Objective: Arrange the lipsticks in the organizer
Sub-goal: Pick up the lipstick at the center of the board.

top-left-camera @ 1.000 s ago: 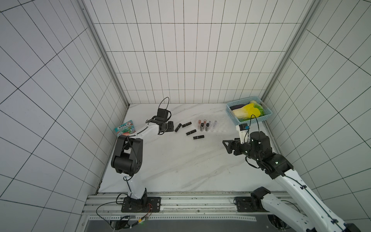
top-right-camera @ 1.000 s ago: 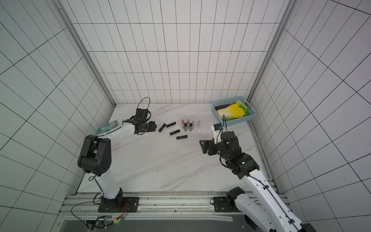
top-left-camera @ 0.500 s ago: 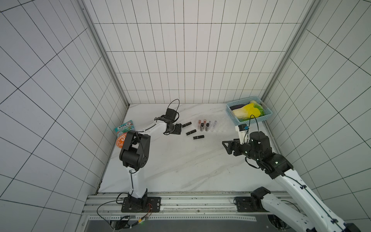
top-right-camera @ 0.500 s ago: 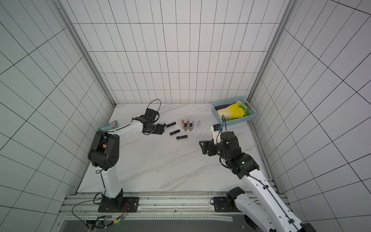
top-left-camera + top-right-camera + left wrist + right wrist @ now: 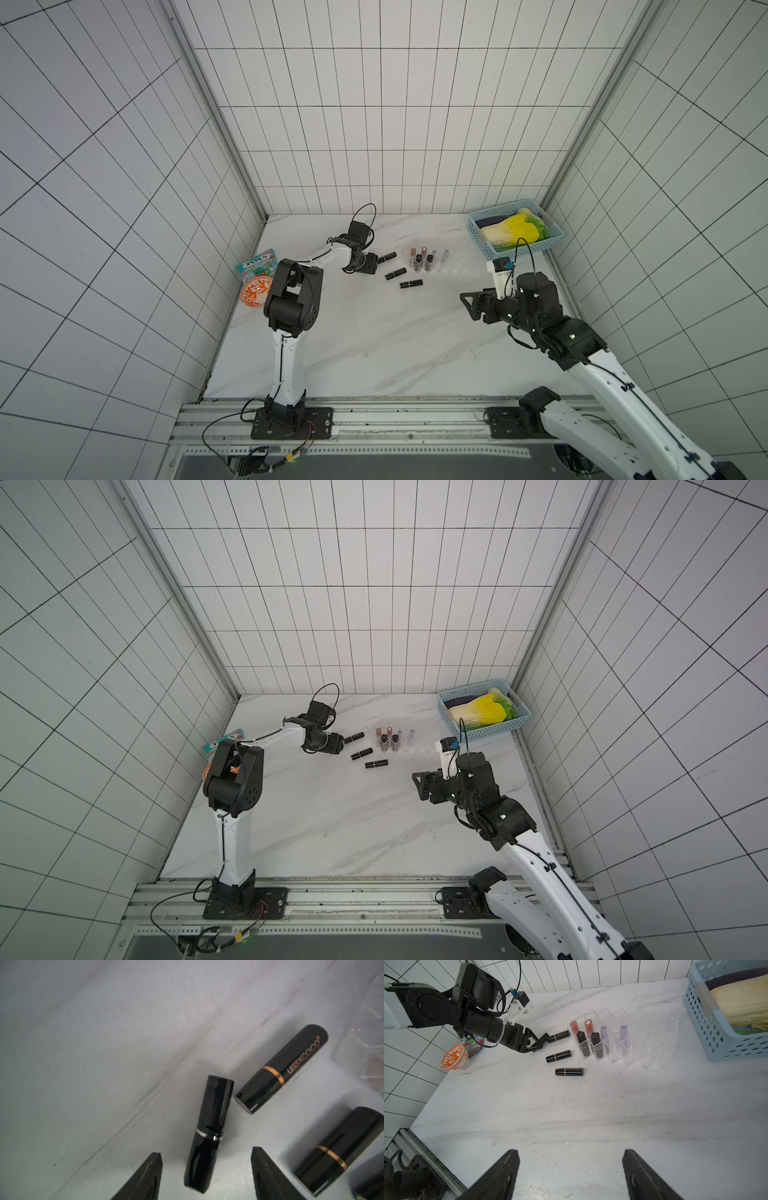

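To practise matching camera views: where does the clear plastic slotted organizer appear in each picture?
In a top view: clear plastic slotted organizer, centre, towards the back.
In a top view: same place.
Left wrist: cut off by the frame.
Right wrist: fully visible.
Shared landmark: black gold-banded lipsticks lying beside it.

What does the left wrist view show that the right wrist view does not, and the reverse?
Only the left wrist view: the silver band on the black lipstick lying untouched inside the open left pincer. Only the right wrist view: the whole clear organizer holding six upright lipsticks, the blue basket, the orange bowl, the open right pincer. Both: gold-banded black lipsticks lying on the white table.
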Available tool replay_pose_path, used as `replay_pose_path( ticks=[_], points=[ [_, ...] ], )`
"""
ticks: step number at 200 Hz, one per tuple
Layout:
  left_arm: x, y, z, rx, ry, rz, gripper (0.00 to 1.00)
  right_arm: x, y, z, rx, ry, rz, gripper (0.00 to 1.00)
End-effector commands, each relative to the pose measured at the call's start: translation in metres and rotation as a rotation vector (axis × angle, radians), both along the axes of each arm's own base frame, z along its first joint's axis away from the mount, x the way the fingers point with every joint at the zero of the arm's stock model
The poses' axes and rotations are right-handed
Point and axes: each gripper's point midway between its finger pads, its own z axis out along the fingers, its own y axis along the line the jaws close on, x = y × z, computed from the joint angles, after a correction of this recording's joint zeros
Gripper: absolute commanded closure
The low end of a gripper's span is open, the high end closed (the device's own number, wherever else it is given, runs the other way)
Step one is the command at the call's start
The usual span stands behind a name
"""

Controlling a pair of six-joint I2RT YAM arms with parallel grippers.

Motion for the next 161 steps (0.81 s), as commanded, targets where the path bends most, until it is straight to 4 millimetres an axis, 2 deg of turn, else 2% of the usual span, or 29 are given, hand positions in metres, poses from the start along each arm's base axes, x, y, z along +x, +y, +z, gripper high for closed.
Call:
replay_pose_path(
  ticks=[1,39,66,92,118,142,161],
  points=[
    [0.009,-0.002,0.001,-0.003,-0.009,-0.012,0.43,0.0,-0.003,-0.001,-0.005,0.012,-0.004,0.19],
    [0.004,-0.005,-0.01,0.014,0.045,-0.03,0.56,0.0,-0.003,-0.002,-0.006,0.012,-0.005,0.19],
    [-0.004,-0.004,-0.018,0.061,0.08,-0.028,0.7,-0.001,-0.004,0.001,-0.004,0.007,-0.008,0.2],
    [-0.011,-0.002,-0.025,0.092,0.112,-0.019,0.72,-0.002,-0.005,0.004,-0.001,0.0,-0.008,0.2],
    [-0.011,0.0,-0.027,0.105,0.123,-0.013,0.75,-0.004,-0.005,0.006,0.003,-0.002,-0.005,0.2],
    [-0.015,0.004,-0.03,0.127,0.141,-0.004,0.86,-0.005,-0.006,0.009,0.007,-0.008,-0.004,0.2],
    [-0.021,0.008,-0.021,0.143,0.133,0.009,0.96,-0.005,-0.005,0.011,0.01,-0.009,-0.001,0.2]
  ],
)
